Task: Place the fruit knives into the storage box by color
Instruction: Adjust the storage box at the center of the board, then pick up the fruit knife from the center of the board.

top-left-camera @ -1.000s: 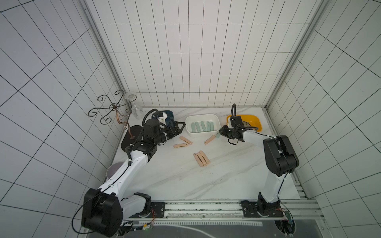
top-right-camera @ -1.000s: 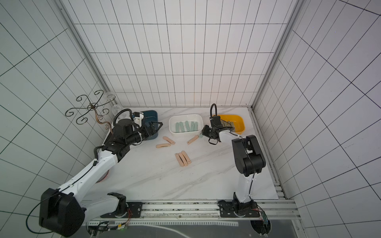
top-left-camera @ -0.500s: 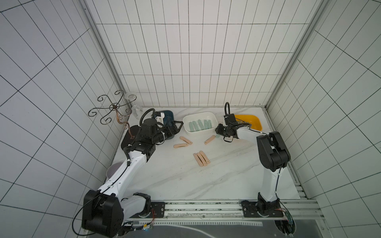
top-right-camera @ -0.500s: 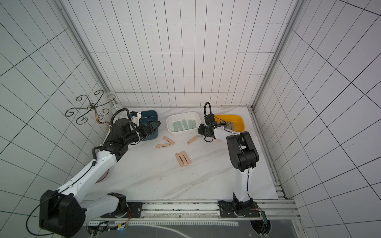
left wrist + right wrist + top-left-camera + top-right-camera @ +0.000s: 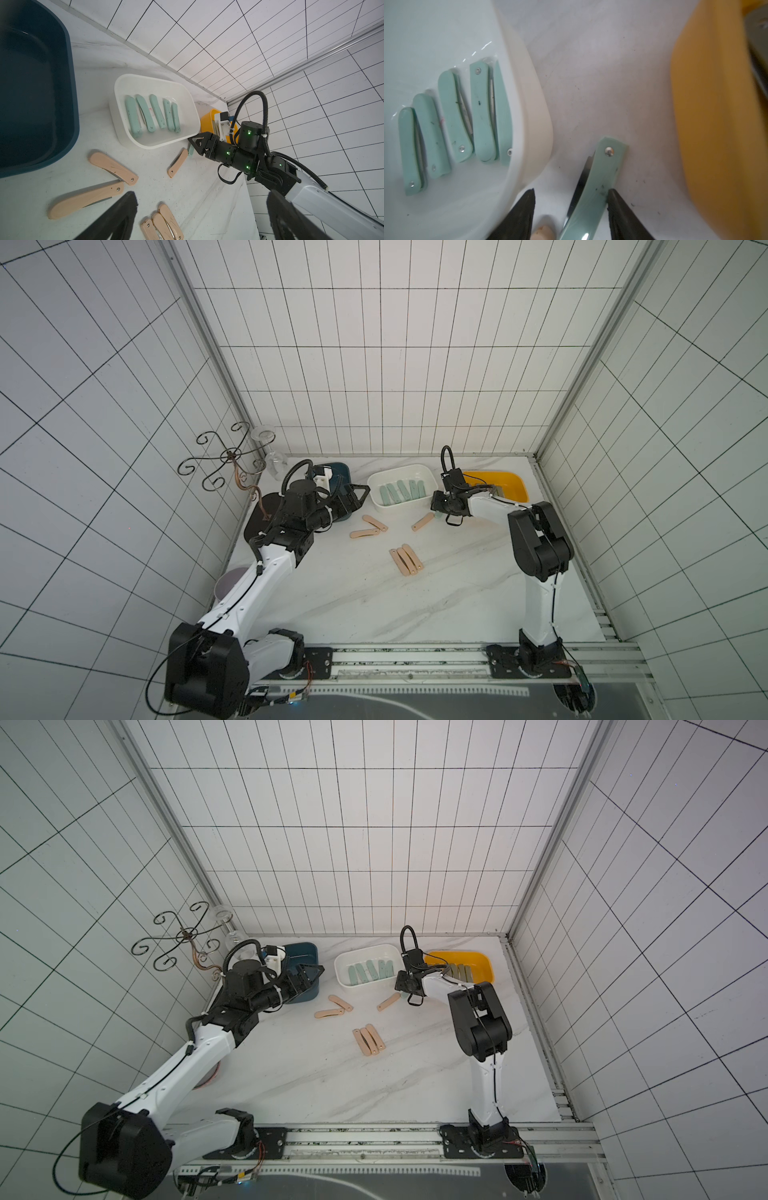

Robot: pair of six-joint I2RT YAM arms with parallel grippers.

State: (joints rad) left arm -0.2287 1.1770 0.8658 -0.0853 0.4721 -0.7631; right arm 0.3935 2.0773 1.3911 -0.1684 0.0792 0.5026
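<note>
Several mint-green fruit knives (image 5: 483, 116) lie in the white storage box (image 5: 399, 467). One more mint-green knife (image 5: 602, 176) lies on the table between the white box and the yellow box (image 5: 515, 485). My right gripper (image 5: 571, 191) stands open around this knife, and one fingertip (image 5: 611, 193) touches it. Olive-grey knives (image 5: 457, 972) rest in the yellow box. Peach-pink knives lie loose on the marble: a pair (image 5: 370, 529), a single one (image 5: 422, 521) and a cluster of three (image 5: 406, 559). My left gripper (image 5: 201, 193) is open and empty beside the dark blue box (image 5: 338, 470).
A curled wire rack (image 5: 226, 456) and a glass (image 5: 270, 448) stand at the back left corner. A black plate (image 5: 257, 522) and a grey bowl (image 5: 230, 583) sit along the left edge. Tiled walls close three sides.
My right gripper has moved left from beside the yellow box to the white box's near corner, and its jaws have spread apart. The left arm has shifted only slightly.
</note>
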